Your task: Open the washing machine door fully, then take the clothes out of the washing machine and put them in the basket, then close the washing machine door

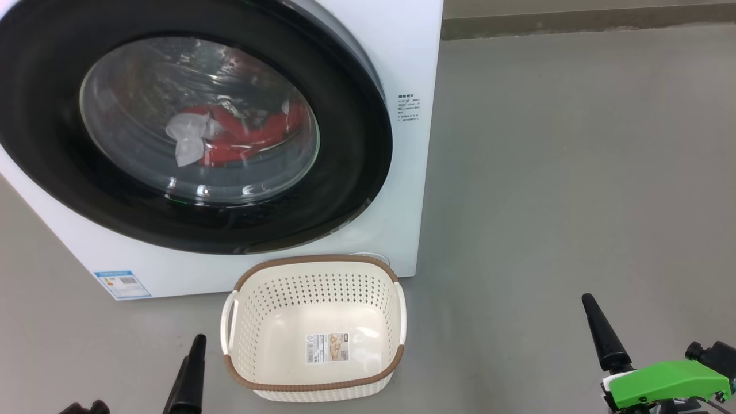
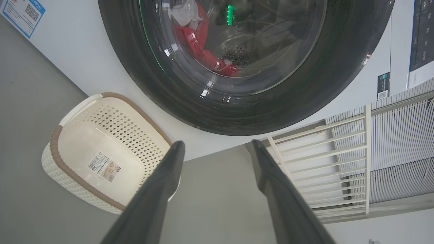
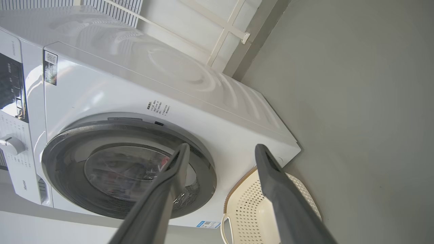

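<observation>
The white washing machine [image 1: 402,57] stands at the upper left, and its door [image 1: 345,144] with the wide black rim lies shut against the front. Behind the glass lie the clothes [image 1: 247,135], red fabric with a white piece. The cream perforated basket [image 1: 313,261] with a brown rim sits on the floor just in front of the machine, with just a sticker on its bottom. My left gripper [image 1: 144,374] hangs open at the basket's left, my right gripper [image 1: 638,328] open far to its right. Both grippers [image 2: 217,144] [image 3: 222,146] are open and hold nothing.
Bare grey floor [image 1: 575,172] stretches to the right of the machine and basket. A white slatted railing [image 2: 339,162] stands against the wall beside the machine. A blue label [image 1: 122,283] sits low on the machine's front.
</observation>
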Controlling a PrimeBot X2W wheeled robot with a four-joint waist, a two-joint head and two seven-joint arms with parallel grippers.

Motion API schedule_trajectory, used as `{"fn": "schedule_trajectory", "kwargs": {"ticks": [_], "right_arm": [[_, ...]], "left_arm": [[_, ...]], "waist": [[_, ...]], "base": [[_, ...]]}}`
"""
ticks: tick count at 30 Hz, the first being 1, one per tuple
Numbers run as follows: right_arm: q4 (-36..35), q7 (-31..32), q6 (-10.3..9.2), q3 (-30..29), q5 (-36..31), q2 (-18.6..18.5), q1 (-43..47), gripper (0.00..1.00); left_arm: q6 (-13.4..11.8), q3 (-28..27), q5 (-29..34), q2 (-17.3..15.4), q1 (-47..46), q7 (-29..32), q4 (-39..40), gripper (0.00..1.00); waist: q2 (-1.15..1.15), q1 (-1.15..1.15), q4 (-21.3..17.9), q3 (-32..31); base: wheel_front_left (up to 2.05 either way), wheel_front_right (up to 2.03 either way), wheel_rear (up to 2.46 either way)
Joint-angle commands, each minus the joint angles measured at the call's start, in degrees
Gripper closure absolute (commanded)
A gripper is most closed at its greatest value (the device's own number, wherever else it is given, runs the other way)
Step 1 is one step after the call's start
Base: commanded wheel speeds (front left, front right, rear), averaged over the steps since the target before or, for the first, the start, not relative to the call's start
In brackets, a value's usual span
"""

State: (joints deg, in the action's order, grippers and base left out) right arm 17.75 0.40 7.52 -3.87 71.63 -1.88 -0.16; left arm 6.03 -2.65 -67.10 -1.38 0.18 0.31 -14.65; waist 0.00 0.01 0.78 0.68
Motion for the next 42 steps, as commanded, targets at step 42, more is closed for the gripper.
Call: {"fn": "schedule_trajectory", "kwargs": {"ticks": [42], "right_arm": [[-2.4,-7.8,-0.02,4.6,-24.7,-2.1,1.3,0.0]], "left_arm": [[-1.7,1.2,30.2,-1.2,1.6,-7.7,5.3,0.0]], "waist": [[0.0,-0.01,0.8,0.4]], "base": [[0.0,0.0,0.0]]}}
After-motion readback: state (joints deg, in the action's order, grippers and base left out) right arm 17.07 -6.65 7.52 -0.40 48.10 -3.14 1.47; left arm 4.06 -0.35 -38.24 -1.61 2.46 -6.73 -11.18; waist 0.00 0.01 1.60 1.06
